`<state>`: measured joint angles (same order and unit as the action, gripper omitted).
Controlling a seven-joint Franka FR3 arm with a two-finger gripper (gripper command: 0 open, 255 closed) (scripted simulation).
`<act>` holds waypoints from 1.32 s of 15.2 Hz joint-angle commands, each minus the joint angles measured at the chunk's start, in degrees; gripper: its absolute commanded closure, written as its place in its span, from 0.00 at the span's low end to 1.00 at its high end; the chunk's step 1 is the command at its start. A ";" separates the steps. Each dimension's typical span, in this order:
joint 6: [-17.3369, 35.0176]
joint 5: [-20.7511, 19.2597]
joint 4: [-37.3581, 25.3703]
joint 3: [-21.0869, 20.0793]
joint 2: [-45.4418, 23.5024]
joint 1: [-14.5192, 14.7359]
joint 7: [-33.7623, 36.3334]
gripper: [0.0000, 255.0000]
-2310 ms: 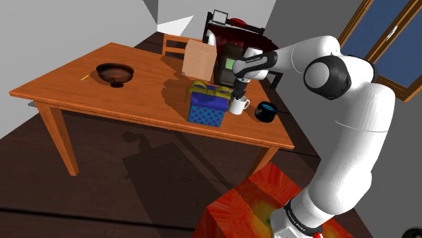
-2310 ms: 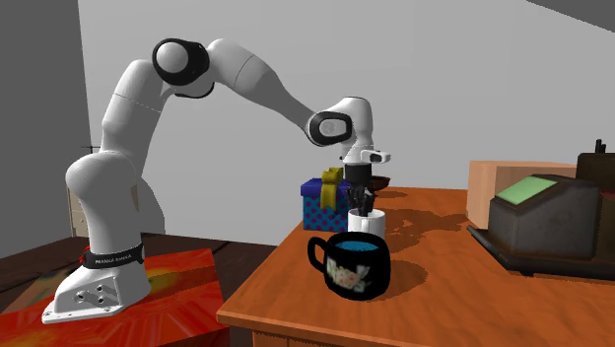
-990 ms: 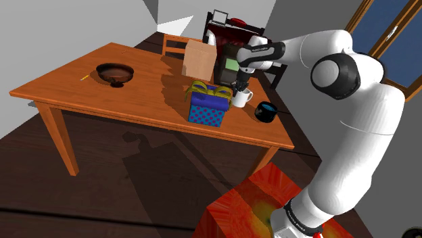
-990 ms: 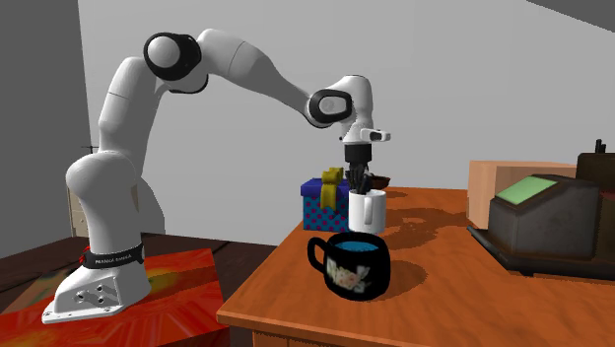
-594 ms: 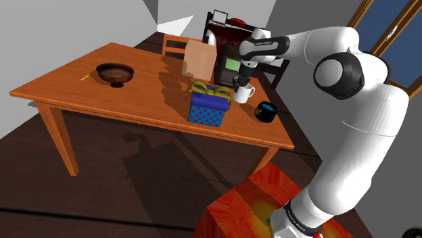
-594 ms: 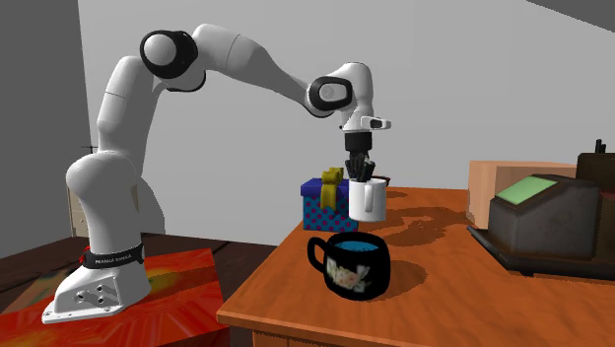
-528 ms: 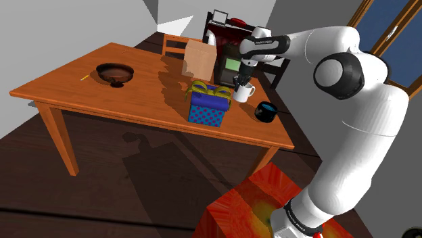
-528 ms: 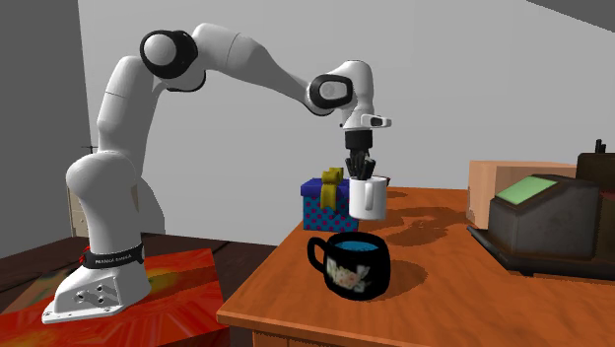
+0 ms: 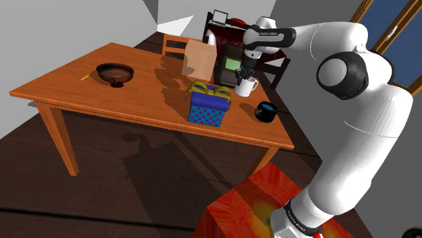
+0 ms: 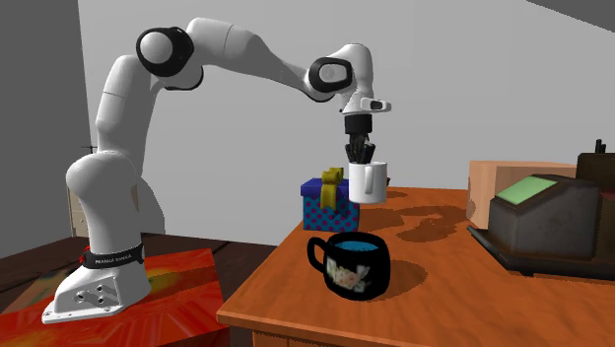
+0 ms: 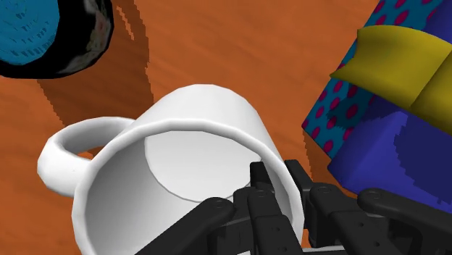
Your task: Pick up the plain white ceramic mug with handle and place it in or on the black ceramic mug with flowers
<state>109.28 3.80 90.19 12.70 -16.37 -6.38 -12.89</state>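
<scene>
Two mugs are in play, one on the table and one in the air. Nearest in the shoulder view is the red-and-orange stand, and beyond it the wooden table. Close to the table's near edge stands a blue gift box with pink dots and a yellow ribbon. To that view's right of it sits the black mug, its inside blue.

Farther back, the end effector points down and holds the white mug. Behind them are a black machine with a green panel and a tan box, and a brown bowl stands well apart toward that view's left.

The second exterior view adds the pale flowers on the black mug's side. It also shows the white mug hanging upright, clear of the table, above and behind the black one, with the gift box beyond.

The wrist view gives the grip itself. The end effector is pinched on the rim of the white mug, one finger inside and the other outside the wall. The handle sticks out on the side toward the black mug, and the gift box lies on the other side.
</scene>
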 commanded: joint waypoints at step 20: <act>-3.55 -1.75 9.41 6.68 13.06 -8.23 -14.80 1.00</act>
<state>105.72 2.17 98.94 18.84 -4.00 -14.01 -26.48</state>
